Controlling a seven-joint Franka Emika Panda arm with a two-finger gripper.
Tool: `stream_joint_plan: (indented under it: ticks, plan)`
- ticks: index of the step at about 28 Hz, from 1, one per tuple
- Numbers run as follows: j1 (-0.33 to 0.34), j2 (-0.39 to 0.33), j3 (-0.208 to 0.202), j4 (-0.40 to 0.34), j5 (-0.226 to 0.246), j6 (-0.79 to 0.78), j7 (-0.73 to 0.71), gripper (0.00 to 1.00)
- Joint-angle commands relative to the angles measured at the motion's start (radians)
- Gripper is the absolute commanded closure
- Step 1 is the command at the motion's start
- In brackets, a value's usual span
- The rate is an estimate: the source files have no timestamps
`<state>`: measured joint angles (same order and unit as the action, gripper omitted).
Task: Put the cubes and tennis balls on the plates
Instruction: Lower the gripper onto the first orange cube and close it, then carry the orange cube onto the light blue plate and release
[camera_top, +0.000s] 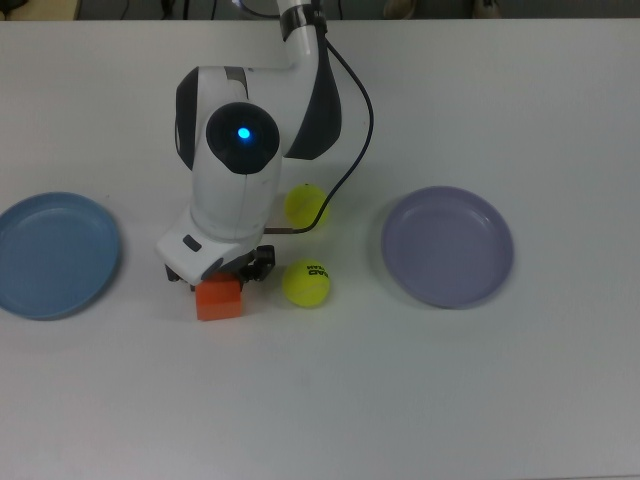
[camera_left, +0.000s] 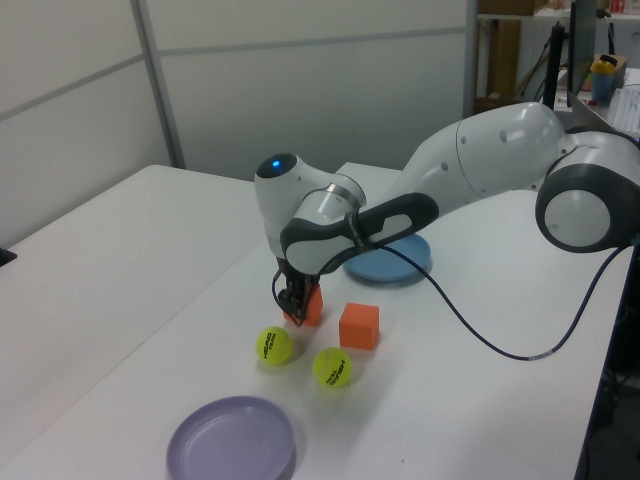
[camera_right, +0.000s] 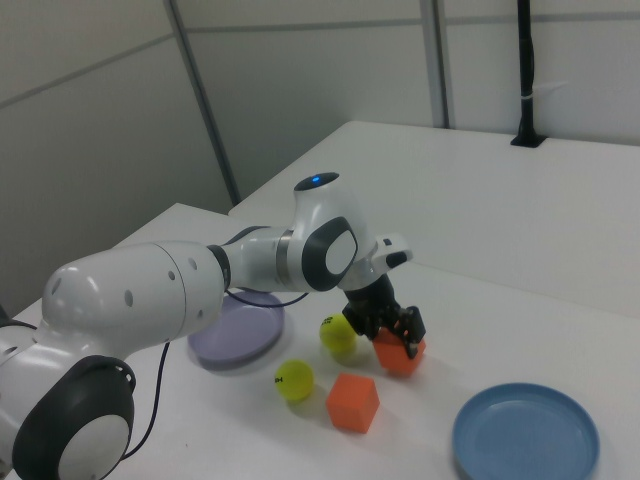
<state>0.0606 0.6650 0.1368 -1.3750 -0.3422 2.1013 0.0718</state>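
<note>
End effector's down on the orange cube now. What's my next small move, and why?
Probably lift straight up. The end effector appears closed on the orange cube, which is still near the table, and the empty blue plate lies nearest in the top view.

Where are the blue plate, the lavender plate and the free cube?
blue plate (camera_top: 55, 295), top view, near rim.
lavender plate (camera_top: 447, 245), top view, bare centre.
free cube (camera_left: 359, 326), left view, front face.

Glossy white arm (camera_left: 480, 160) with dark grey joint bands, a blue light (camera_top: 241, 134) glowing — black cable (camera_left: 480, 335) trailing off.
</note>
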Motion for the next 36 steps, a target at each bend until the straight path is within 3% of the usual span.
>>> stream_joint_plan:
  ticks: [1,3,7,8,13,17,18,19,20,30,33,36]
  plan:
    - [-0.025,-0.074,-0.017,-0.002,-0.009,0.01,0.023,1.0]
    - [-0.076,-0.114,-0.026,-0.01,-0.008,0.005,0.022,1.0]
    - [-0.128,-0.117,-0.034,-0.01,-0.015,0.005,0.019,0.98]
    - [-0.142,-0.11,-0.055,-0.01,-0.02,0.006,0.014,0.94]
    - [-0.145,-0.093,-0.121,-0.022,-0.023,0.008,-0.006,0.89]
    - [-0.145,-0.09,-0.155,-0.041,-0.023,0.01,-0.04,0.77]
    - [-0.145,-0.085,-0.155,-0.041,-0.021,0.013,-0.04,0.65]
    - [-0.146,-0.078,-0.157,-0.041,-0.021,0.017,-0.037,0.13]
    - [-0.146,-0.074,-0.157,-0.039,-0.021,0.019,-0.035,0.0]
    - [-0.139,-0.073,-0.155,-0.029,-0.012,0.016,-0.036,0.0]
    - [-0.133,-0.125,-0.144,-0.021,-0.003,0.002,-0.044,0.0]
    - [-0.113,-0.177,-0.131,-0.019,0.018,-0.108,-0.064,0.0]
